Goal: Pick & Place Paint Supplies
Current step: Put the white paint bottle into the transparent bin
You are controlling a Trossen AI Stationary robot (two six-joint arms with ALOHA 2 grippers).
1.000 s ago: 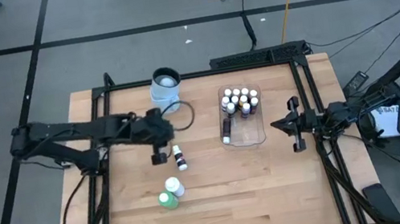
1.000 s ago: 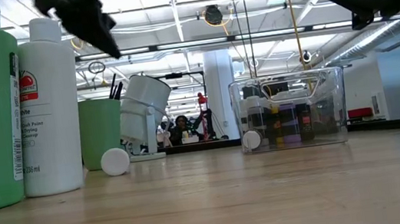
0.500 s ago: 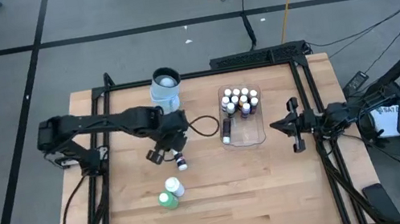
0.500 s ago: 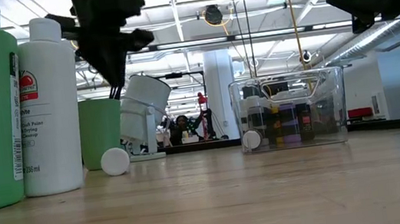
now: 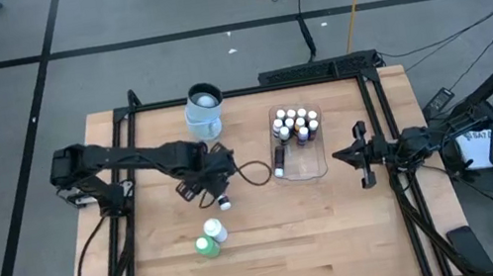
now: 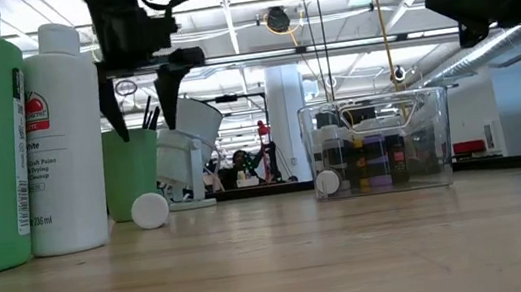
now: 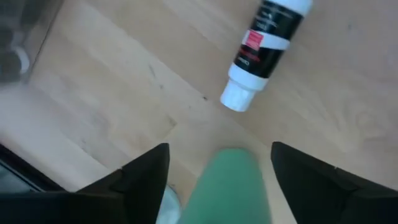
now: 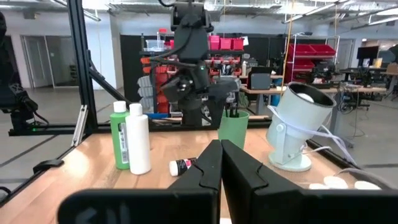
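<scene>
My left gripper [image 6: 142, 121] hangs open, pointing down, just above a green cup [image 6: 133, 175] that holds dark brushes [image 6: 149, 115]. Its fingers stand apart on either side above the rim. In the high view the gripper [image 5: 202, 185] hides the cup. A tiny white-capped bottle [image 5: 224, 202] with a black-and-white body [image 7: 261, 50] lies on its side on the table right beside it. A large green bottle [image 5: 206, 248] and a white bottle [image 5: 214, 231] stand nearer the front edge. My right gripper [image 5: 362, 154] waits shut at the table's right side.
A clear plastic tub [image 5: 316, 161] right of centre holds several tiny white-capped bottles [image 5: 295, 125]. A white-and-pale-blue lamp [image 5: 204, 105] stands at the far edge. A black frame [image 5: 125, 178] borders the wooden table. Bare wood lies toward the near right.
My left gripper has gone down and a little toward the table's right edge, over the green cup. It has rolled about its own pointing line and has opened. The bottles, the tub and the lamp have stayed where they were.
</scene>
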